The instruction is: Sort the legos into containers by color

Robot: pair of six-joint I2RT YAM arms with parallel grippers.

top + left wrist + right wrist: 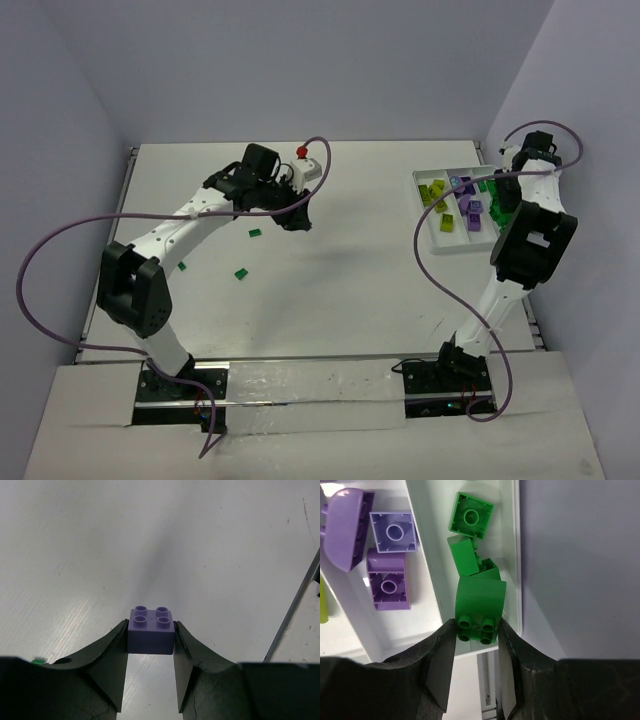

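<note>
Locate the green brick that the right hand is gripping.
In the right wrist view the green brick is pinched by the right hand, over the near end of the white tray's right-hand compartment, just short of the other green bricks.

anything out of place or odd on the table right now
Three green legos lie loose on the table near the left arm, far from the white tray at the right. Nothing looks spilled or damaged.
</note>
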